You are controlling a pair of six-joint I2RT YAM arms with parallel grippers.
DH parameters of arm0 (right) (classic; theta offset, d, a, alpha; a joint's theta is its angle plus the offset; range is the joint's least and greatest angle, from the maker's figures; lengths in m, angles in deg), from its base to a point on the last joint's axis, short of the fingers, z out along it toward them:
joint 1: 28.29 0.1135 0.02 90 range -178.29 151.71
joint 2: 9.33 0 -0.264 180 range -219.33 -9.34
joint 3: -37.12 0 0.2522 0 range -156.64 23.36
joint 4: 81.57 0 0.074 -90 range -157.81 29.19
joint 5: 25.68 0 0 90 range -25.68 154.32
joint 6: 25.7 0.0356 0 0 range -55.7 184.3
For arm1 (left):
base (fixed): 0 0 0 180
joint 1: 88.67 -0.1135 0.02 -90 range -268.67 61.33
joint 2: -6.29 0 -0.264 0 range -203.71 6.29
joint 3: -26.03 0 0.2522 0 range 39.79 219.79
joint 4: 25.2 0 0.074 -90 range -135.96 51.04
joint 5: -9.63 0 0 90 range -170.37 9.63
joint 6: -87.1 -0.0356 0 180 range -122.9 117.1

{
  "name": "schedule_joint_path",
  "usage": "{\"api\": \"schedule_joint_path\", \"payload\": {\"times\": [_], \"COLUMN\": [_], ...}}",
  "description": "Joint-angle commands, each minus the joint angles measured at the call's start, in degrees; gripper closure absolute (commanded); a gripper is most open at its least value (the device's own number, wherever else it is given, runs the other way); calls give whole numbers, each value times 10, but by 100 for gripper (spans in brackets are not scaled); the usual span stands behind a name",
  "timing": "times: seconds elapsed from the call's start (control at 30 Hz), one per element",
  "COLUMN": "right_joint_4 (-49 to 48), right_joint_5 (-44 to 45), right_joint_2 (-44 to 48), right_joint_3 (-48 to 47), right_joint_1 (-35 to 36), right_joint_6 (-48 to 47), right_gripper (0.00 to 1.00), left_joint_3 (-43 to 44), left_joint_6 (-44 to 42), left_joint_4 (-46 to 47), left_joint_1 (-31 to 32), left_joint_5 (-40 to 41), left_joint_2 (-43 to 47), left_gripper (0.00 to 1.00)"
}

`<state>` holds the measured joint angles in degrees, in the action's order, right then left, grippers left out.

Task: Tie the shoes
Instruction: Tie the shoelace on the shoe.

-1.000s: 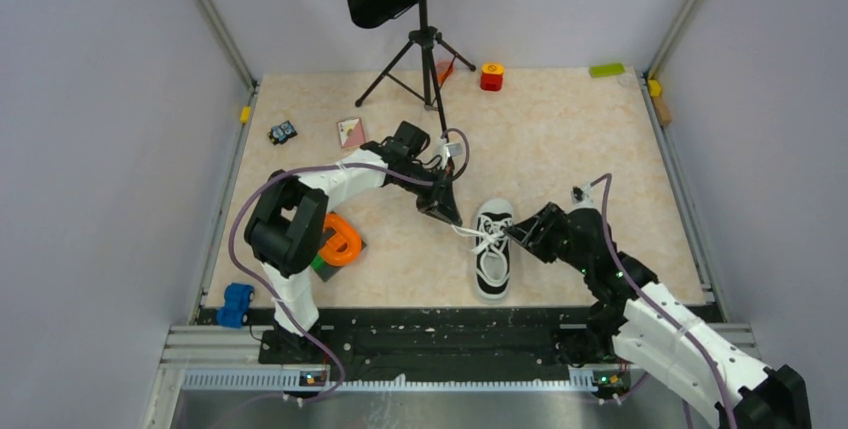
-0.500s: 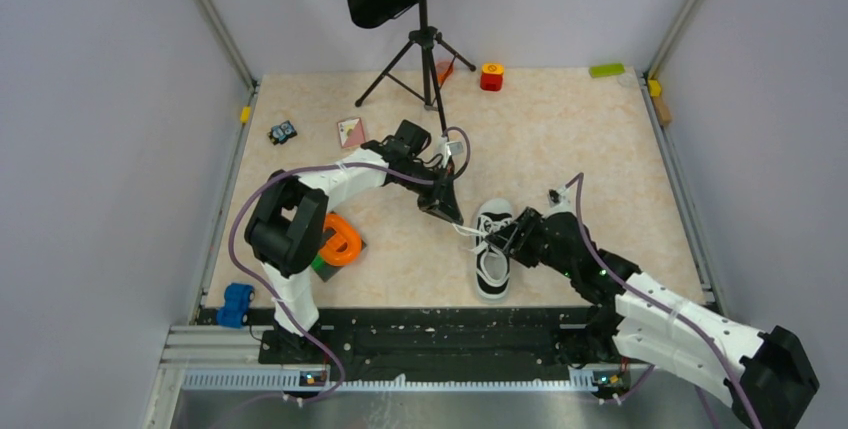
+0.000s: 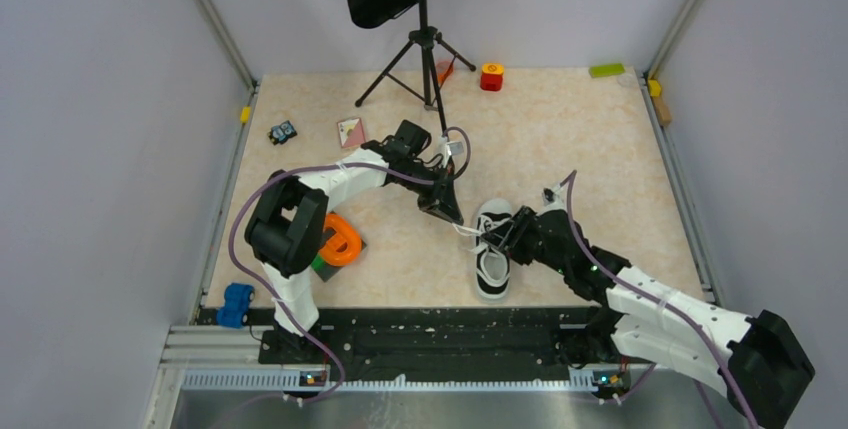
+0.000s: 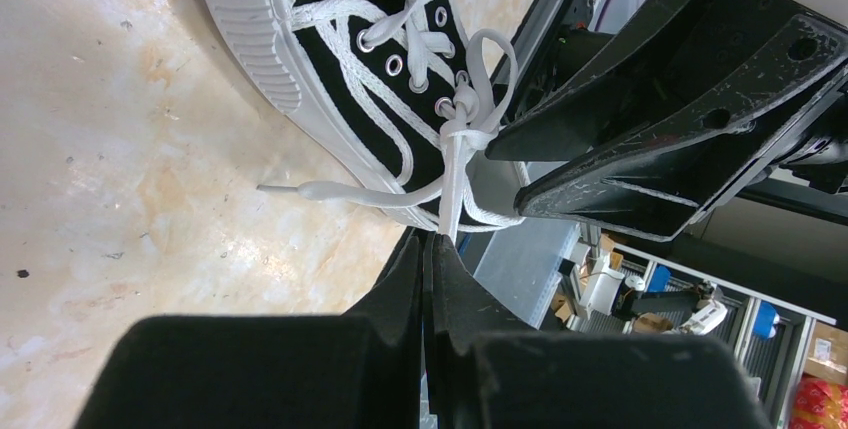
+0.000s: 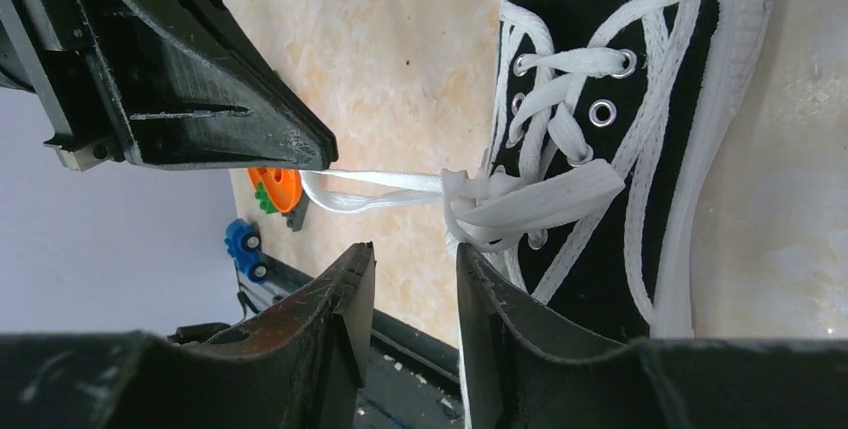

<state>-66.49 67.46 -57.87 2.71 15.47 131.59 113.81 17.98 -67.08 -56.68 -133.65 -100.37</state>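
The shoe [image 3: 491, 261] is a small black sneaker with a white toe cap, lying toe away from me mid-table. Its white laces [image 4: 462, 127] are bunched in a knot over the eyelets. My left gripper [image 3: 449, 213] sits just left of the toe, shut on one lace strand [image 4: 449, 201] that runs taut from the knot to its tips [image 4: 432, 241]. My right gripper [image 3: 506, 237] hovers over the shoe's lacing; its jaws [image 5: 413, 254] stand open with nothing between them, the lace knot [image 5: 487, 206] just above its right finger [image 5: 480, 279].
A music stand [image 3: 426, 44] stands behind the shoe. An orange ring toy [image 3: 341, 240] and a blue toy car [image 3: 237, 304] lie at the left. A card [image 3: 350, 131], a small toy [image 3: 283, 132], a red block [image 3: 491, 76] and a green piece [image 3: 606, 70] lie farther back.
My right arm has swung left and forward, bringing its gripper over the shoe's laces, and its jaws have narrowed slightly. The left gripper and the shoe have stayed put.
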Motion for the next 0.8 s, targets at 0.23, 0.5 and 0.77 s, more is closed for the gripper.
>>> {"api": "schedule_joint_path", "payload": {"times": [0.23,0.5,0.77], "right_joint_4": [50,68,1], "right_joint_5": [48,55,67], "right_joint_2": [74,102,40], "right_joint_3": [2,16,19], "right_joint_1": [7,27,60], "right_joint_6": [14,38,49], "right_gripper": [63,63,63], "left_joint_3": [12,12,10], "left_joint_6": [-3,-3,-3], "left_joint_4": [16,17,17], "left_joint_1": [1,1,3], "left_joint_5": [-11,-11,-11], "left_joint_2": [2,1,3], "left_gripper": [100,100,100]}}
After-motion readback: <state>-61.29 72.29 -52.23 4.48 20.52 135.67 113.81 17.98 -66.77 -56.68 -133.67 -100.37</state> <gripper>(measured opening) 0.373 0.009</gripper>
